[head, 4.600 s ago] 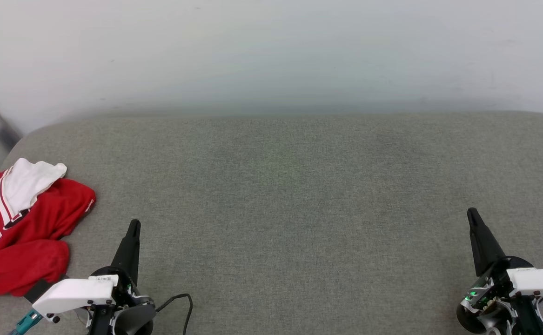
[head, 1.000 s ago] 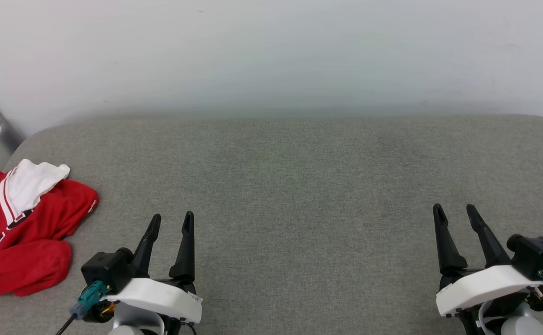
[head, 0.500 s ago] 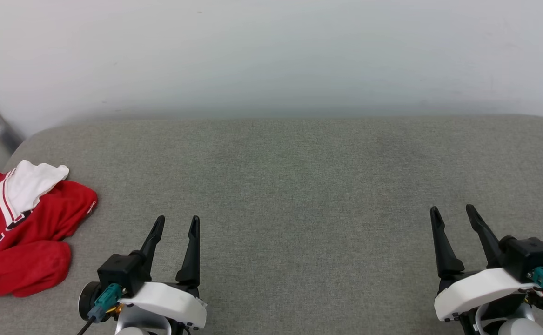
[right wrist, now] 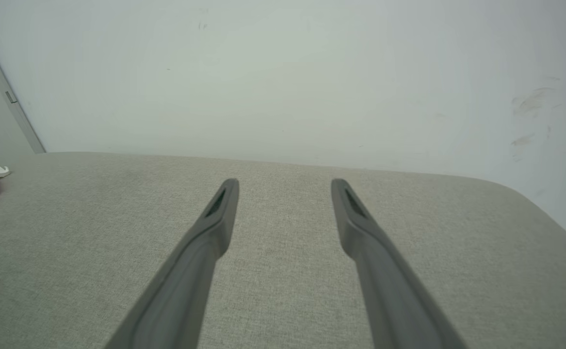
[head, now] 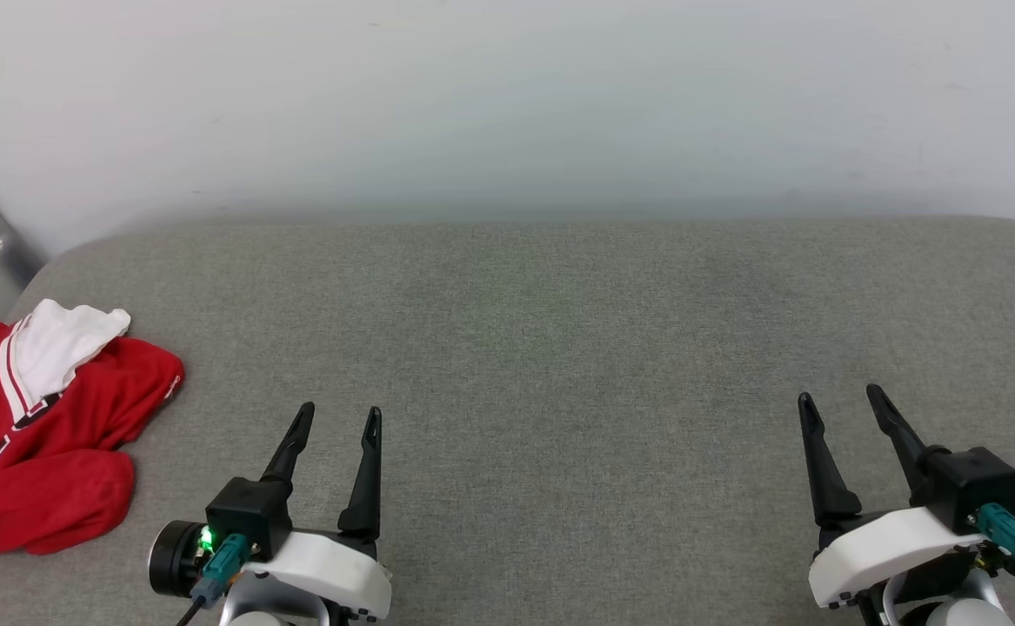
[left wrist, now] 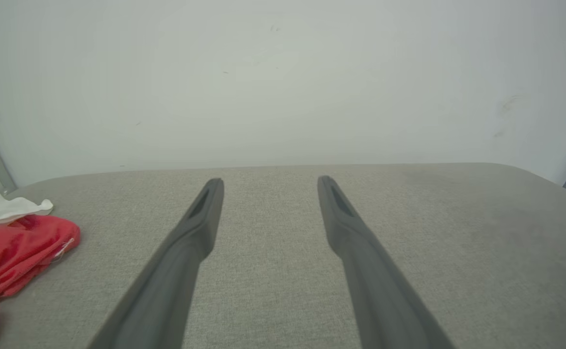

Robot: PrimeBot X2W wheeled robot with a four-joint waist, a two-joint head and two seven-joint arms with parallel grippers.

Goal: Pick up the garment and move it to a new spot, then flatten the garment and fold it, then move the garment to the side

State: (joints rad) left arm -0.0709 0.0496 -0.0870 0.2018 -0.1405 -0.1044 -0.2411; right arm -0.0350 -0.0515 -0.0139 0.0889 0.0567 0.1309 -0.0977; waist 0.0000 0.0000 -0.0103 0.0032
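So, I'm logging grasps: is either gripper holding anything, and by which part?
Nothing is held: left gripper and right gripper are open, empty; the red jersey lies apart.

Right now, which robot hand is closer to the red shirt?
The left gripper, at the head view's lower left. The crumpled red jersey T-shirt lies to its left; the right gripper is far off.

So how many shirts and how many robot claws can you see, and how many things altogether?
Shirts: 1, the red and white shirt, all crumpled.
Claws: 2, the left claw and the right claw, both open.
Total: 3.
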